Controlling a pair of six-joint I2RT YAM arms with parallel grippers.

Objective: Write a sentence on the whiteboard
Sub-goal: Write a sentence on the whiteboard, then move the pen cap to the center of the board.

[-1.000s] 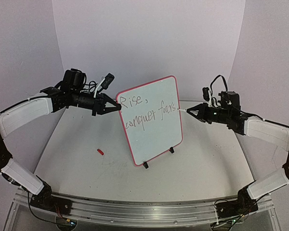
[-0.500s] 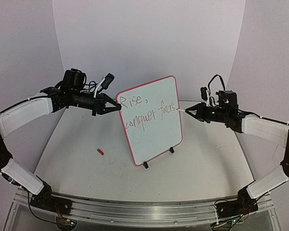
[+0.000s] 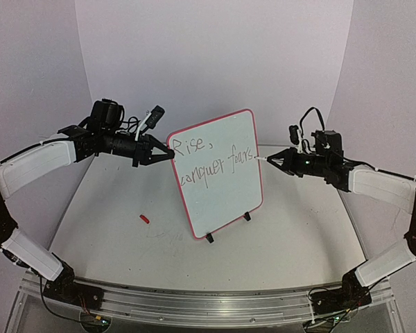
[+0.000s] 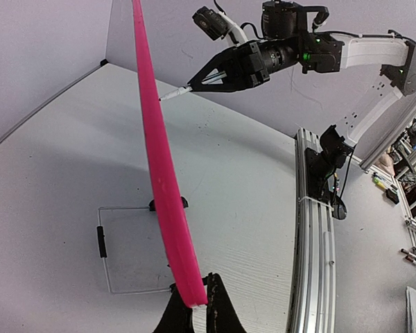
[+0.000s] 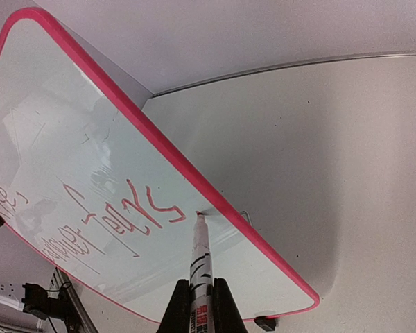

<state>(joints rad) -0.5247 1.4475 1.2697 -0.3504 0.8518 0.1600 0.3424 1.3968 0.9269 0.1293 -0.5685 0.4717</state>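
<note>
Between the right fingers (image 5: 177, 309) a marker (image 5: 200, 257) sits clamped tight, pointing forward, and its tip is right at the whiteboard (image 3: 222, 198), just inside the right rim, just past the last letter. Over on the other side, the left fingers (image 4: 218, 309) are closed on the board's red rim, high on its left edge. The sentence (image 3: 215, 161) runs in two lines across the upper half, reading roughly "Rise, conquer fears". The board stands on its black feet mid-desk (image 3: 291, 236), leaning back a little, and a small red cap (image 3: 145, 218) lies well off to its left
</note>
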